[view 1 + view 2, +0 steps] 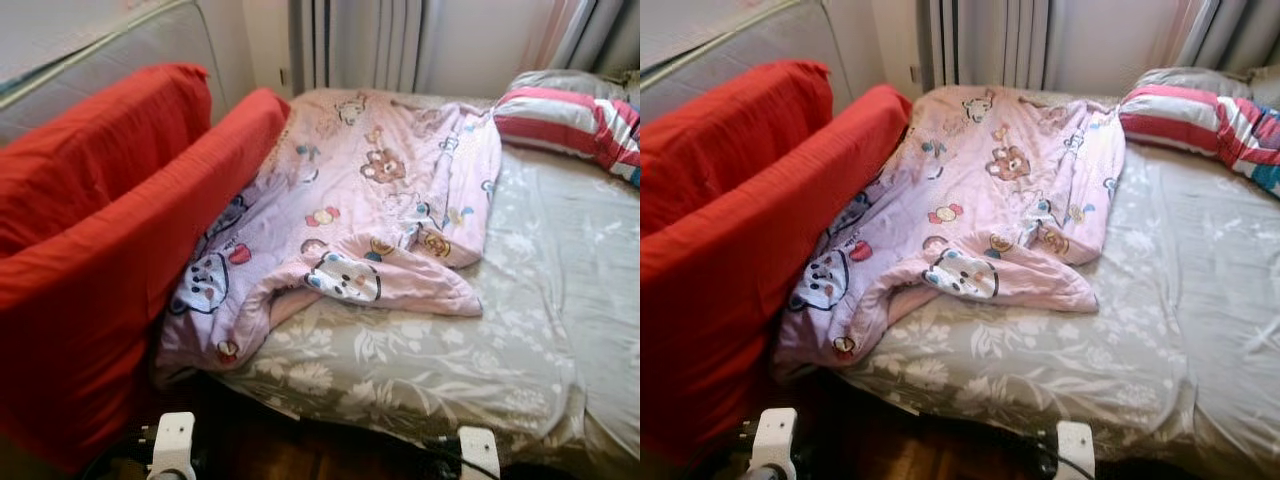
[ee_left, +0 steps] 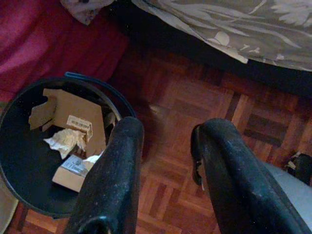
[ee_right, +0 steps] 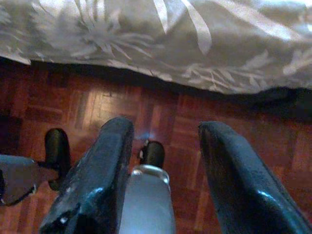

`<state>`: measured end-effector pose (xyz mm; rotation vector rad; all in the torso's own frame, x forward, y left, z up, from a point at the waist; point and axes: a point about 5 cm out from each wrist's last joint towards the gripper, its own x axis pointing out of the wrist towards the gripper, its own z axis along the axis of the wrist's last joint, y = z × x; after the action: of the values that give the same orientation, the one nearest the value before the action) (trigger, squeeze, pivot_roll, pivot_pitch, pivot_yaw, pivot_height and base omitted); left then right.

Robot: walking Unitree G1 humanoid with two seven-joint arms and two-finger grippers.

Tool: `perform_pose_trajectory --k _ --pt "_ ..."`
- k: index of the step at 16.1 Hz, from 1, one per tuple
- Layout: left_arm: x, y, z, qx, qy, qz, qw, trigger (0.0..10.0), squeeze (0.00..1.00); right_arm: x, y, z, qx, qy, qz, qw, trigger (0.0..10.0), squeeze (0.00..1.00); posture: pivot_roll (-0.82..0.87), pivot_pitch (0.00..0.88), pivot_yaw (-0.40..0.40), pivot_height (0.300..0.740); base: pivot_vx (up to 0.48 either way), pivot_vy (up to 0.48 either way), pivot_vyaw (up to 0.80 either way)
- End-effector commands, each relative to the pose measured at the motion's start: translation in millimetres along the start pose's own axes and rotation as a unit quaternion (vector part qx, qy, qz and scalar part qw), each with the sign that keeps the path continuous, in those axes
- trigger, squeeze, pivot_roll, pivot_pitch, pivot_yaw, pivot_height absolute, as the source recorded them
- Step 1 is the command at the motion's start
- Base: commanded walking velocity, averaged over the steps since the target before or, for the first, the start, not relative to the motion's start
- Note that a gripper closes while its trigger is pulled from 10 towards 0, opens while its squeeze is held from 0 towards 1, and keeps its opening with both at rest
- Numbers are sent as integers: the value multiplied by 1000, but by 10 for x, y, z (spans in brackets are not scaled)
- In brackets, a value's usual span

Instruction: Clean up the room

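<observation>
Bed (image 1: pixel 420 360) with a grey floral sheet sits just ahead of both grippers, and a pink cartoon blanket (image 1: pixel 370 200) lies crumpled across it, spilling against the red sofa (image 1: pixel 90 250) on the left-arm side. Striped pillow (image 1: pixel 570 120) is far off past the right arm. Left gripper (image 2: pixel 163 161) hangs low over the parquet floor (image 2: pixel 195 102), fingers apart and holding nothing, with a black bin (image 2: pixel 29 146) of cardboard and paper scraps right beside it. Right gripper (image 3: pixel 163 161) is spread open too, empty, bed edge just beyond its tips.
</observation>
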<state>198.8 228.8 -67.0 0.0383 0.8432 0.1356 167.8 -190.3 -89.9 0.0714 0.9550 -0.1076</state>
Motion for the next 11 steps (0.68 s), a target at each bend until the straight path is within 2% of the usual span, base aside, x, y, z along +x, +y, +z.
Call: perform_pose_trajectory --k 1,8,11 --pt "-3 12 -21 13 9 -2 1000 10000 0 -3 7 -27 4 6 0 1000 10000 0 83 35 33 740 0 0 0" --pt "-31 42 -109 16 18 -18 1000 10000 0 -6 0 -38 8 7 -4 1000 10000 0 80 24 33 740 0 0 0" --pt "-45 96 -146 26 27 -17 999 10000 0 -7 -5 -45 24 8 -10 1000 10000 0 81 27 32 740 0 0 0"
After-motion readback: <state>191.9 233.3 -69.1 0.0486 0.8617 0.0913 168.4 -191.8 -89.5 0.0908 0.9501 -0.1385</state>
